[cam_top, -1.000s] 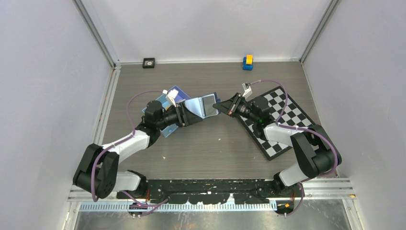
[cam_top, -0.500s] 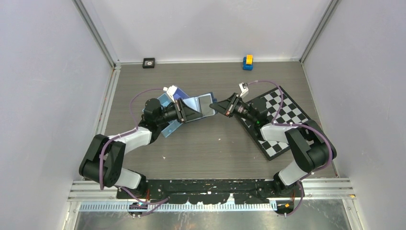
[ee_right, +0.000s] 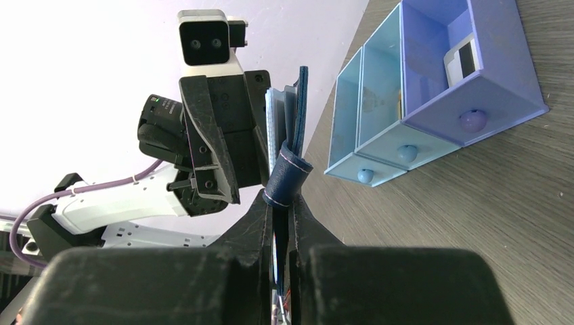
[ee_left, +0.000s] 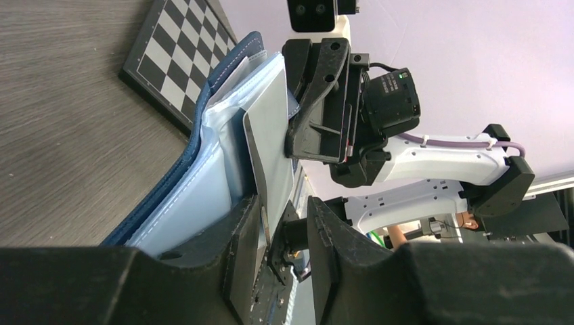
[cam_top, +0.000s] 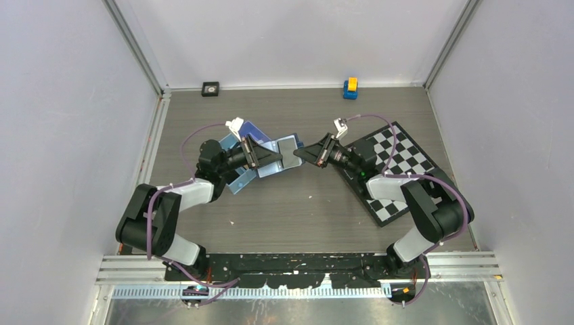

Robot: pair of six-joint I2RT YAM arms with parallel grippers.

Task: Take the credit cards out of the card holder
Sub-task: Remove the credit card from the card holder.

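Right gripper point(ee_right: 282, 203) pinched tight on stitched navy card holder point(ee_right: 289, 172) edge. Left gripper point(ee_left: 284, 227) fingers spread astride thin, flat grey credit card point(ee_left: 271, 145).

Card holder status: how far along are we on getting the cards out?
Done: the card holder is held up off the table, open, one flap pinched in the right end effector. In hand: the left end effector straddles a grey card sticking out of its pocket, jaws not yet closed. Left: grip it, pull it free, then check for more cards.
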